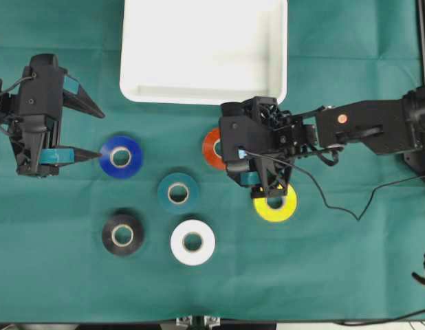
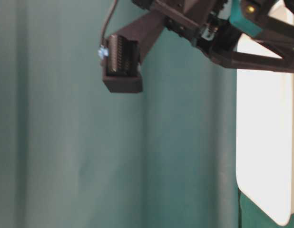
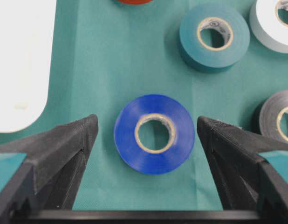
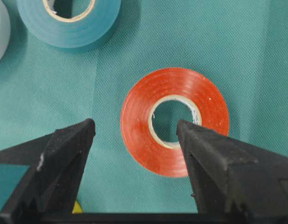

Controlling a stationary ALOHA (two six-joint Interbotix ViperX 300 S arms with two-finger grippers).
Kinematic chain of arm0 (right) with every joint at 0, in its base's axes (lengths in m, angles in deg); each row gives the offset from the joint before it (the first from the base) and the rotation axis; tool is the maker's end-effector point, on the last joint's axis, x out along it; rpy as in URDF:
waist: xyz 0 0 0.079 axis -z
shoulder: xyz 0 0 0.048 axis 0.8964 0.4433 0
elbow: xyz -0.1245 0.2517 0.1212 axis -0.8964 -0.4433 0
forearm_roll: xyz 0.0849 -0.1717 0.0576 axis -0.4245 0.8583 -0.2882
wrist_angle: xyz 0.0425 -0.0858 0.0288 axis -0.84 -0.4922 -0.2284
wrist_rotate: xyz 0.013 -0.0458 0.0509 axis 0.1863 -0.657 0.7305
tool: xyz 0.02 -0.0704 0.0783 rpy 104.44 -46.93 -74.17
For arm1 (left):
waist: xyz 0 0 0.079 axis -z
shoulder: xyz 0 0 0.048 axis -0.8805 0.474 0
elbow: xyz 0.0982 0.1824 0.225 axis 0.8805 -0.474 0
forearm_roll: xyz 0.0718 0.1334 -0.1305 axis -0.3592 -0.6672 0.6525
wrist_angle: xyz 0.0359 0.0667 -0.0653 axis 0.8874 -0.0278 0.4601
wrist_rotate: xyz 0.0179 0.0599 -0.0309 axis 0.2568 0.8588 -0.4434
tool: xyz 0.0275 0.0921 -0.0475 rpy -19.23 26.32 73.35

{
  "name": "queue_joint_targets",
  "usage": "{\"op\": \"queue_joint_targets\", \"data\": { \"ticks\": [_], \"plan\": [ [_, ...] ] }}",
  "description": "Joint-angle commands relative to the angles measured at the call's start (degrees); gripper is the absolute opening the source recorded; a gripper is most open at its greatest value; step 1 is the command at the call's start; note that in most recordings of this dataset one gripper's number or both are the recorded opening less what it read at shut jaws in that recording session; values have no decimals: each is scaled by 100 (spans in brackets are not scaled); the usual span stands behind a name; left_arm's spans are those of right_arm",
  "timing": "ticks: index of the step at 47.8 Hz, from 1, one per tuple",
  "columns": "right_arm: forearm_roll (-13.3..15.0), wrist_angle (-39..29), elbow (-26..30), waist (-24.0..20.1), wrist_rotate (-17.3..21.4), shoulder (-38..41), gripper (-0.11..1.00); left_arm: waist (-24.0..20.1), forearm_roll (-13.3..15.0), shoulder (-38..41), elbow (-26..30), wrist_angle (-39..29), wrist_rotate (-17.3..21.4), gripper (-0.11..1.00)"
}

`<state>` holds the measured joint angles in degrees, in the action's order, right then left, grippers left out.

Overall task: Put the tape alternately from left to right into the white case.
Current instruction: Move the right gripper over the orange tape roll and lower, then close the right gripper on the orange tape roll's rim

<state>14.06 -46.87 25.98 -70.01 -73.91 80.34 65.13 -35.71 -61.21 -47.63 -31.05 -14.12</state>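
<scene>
So at that moment I had both claws spread wide and gripping nothing. L gripper sat at the left edge of the green cloth, fingers pointing twd the blue roll, which lay flat just ahead of the tips; in the left wrist cam that blue roll lay between the two fingers but clear of both, not touching. R gripper had reached across to mid-table, hanging over the red-orange roll; in the right wrist cam one finger overlapped the roll's rim and core edge, the other stood off to the side on bare cloth. Whether that finger actually touched the roll, I couldn't tell. Yellow roll lay partly under the R arm's wrist. Teal roll sat near the middle, black roll and white roll side by side nearer the front edge. All six lay flat on the cloth, outside the white case, which sat at the far side w/ no roll in the part I could see.
</scene>
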Motion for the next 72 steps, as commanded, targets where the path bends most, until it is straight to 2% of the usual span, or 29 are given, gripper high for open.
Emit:
{"op": "queue_joint_targets", "data": {
  "ticks": [1, 13, 24, 72],
  "plan": [
    [0, 9, 176, -18, 9, 26, 81, 9, 9, -26, 53, 26, -9, 74],
    [0, 18, 272, -62, 26, 202, 81, 9, 9, -18, 18, 26, -9, 74],
    [0, 9, 281, -88, 378, 325, 81, 9, 9, -26, 18, 26, -9, 74],
    [53, 132, 316, -35, 413, 712, 80, -18, 9, -26, 9, 35, -9, 74]
  ]
}}
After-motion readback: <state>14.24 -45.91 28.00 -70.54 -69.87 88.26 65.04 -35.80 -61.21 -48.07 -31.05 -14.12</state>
